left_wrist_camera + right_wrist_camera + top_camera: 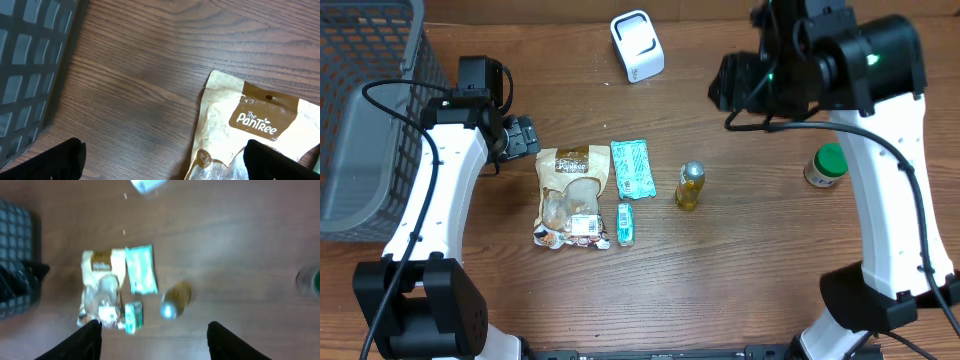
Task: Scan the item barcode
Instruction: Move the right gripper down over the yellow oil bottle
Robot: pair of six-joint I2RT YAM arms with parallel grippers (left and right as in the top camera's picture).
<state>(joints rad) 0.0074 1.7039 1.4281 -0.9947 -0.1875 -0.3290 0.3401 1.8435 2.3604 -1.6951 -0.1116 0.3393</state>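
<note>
Pantree pouch [570, 195] lies flat on the table [740, 250], just beside the left pincer [525, 135], which is spread wide and empty. Right pincer [157, 340] hangs above, fingers apart, gripping nothing; white scanner [637, 46] sits off to its left.

Lighting was even and moderately bright from above; shadows on the table [740, 260] were soft and short. The left wrist view was sharp, with print on the pouch [260, 120] legible. The right wrist view was blurred across the whole frame.
</note>
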